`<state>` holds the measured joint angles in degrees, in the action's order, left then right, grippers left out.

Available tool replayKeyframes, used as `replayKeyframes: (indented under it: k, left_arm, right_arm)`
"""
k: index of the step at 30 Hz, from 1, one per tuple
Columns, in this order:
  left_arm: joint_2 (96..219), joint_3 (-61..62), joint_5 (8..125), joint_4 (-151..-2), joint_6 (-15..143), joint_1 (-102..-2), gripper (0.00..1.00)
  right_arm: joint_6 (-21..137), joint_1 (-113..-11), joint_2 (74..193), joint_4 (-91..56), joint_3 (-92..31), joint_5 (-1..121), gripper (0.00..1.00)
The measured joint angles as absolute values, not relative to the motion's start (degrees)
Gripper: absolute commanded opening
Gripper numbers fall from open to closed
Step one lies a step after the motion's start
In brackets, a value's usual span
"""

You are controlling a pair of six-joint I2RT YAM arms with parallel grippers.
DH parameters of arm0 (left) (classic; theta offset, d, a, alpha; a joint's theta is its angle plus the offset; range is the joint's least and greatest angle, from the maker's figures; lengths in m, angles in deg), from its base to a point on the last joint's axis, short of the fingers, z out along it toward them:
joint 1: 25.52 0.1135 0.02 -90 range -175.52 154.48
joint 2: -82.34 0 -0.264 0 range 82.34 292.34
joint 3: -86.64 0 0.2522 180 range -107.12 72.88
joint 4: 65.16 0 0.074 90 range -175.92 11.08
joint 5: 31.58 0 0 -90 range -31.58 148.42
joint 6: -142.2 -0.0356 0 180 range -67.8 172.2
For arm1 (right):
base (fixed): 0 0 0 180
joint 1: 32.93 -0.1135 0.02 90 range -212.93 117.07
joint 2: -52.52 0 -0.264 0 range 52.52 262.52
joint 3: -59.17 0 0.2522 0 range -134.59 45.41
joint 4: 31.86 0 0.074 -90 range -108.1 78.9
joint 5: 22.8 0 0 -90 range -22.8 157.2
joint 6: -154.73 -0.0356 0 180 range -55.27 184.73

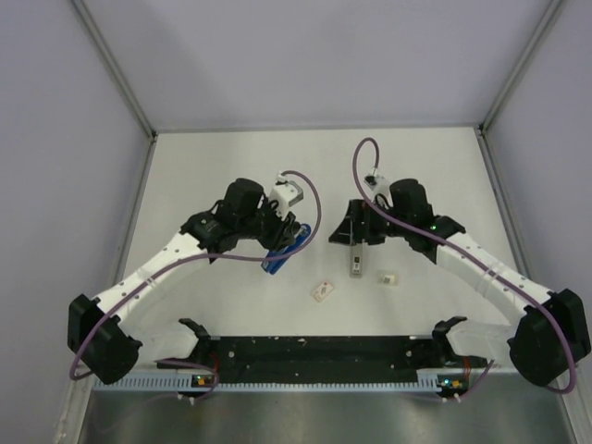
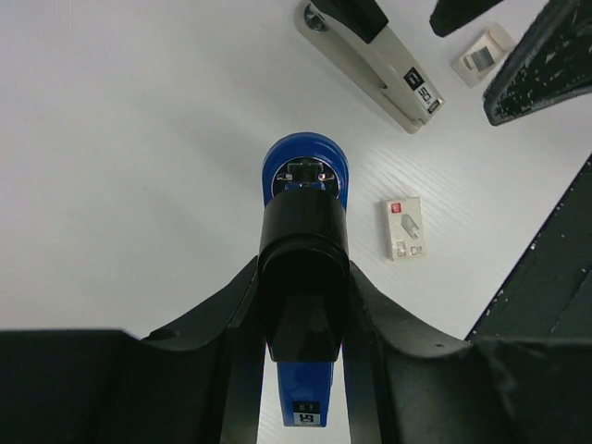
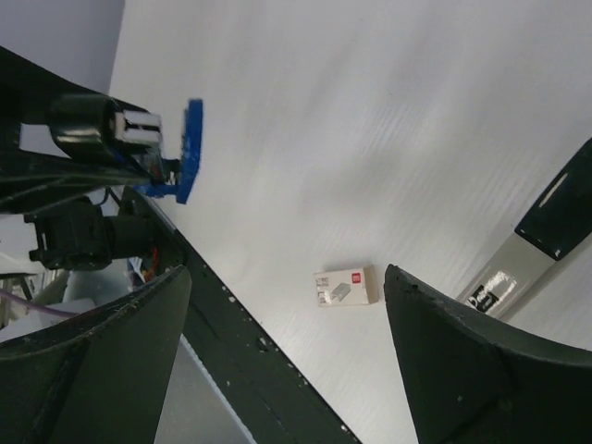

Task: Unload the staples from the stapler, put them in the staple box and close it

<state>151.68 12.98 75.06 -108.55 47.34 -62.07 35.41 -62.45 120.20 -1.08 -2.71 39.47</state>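
Observation:
A blue stapler [image 2: 303,176] with a black top sits between my left gripper's [image 2: 303,305] fingers, which are shut on its sides. In the top view this gripper [image 1: 282,242] holds the blue stapler [image 1: 277,254] left of centre. The right wrist view shows the stapler [image 3: 188,148] raised off the table. A grey and black stapler [image 1: 355,264] lies at the table's middle. My right gripper [image 1: 354,231] hovers right over its far end, open and empty. Its jaws stand wide apart in the right wrist view [image 3: 287,287], with the grey stapler [image 3: 541,240] at the right edge.
Two small staple boxes lie on the white table: one [image 1: 322,291] between the arms, also in the wrist views [image 2: 404,228] [image 3: 345,285], and one [image 1: 388,277] right of the grey stapler. A black rail [image 1: 324,351] runs along the near edge.

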Motion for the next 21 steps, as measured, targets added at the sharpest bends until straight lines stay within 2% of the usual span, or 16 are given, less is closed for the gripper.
replayKeyframes:
  k: [11,21]
  left_arm:
    - [149.4,17.0,82.4,-107.7,49.2,-62.1,0.00]
    - [146.7,17.2,85.0,-105.5,49.5,-62.7,0.00]
  right_arm:
    - [30.4,-63.4,120.7,-3.9,-4.4,36.1,0.65]
    - [28.9,-66.0,124.4,-4.9,-8.1,35.5,0.55]
